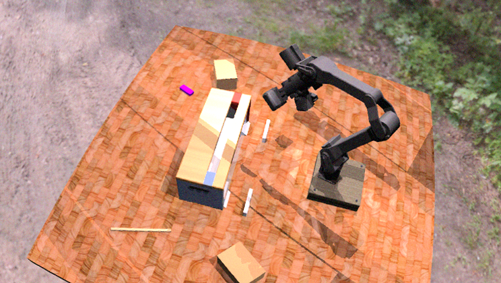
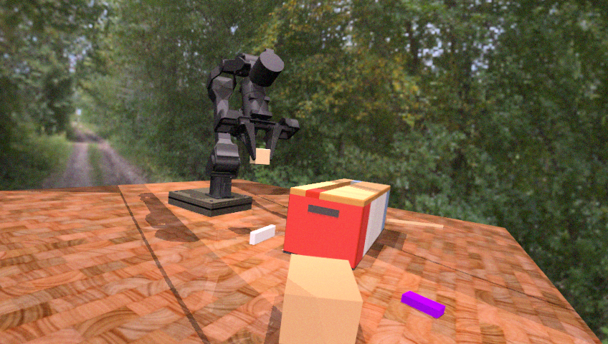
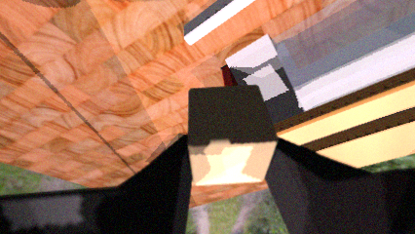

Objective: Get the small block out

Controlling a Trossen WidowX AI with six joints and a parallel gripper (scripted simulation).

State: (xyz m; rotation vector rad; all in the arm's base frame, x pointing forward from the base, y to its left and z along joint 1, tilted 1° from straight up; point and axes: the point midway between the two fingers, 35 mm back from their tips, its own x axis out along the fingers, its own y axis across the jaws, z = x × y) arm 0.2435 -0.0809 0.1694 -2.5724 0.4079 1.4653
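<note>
From the top view, your gripper hangs high beside the red end of the box, the block hidden beneath it. The exterior view shows the small block clamped between the fingers, well above the table. The wrist view shows the block squarely pinched on opposite flat faces; it looks rigid and light, so keep that centred hold.

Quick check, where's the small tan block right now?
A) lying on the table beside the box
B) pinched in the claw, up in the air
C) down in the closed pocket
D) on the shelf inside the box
B: in the exterior view the small tan block sits between the fingers of the claw, raised well above the table and higher than the box.
</note>
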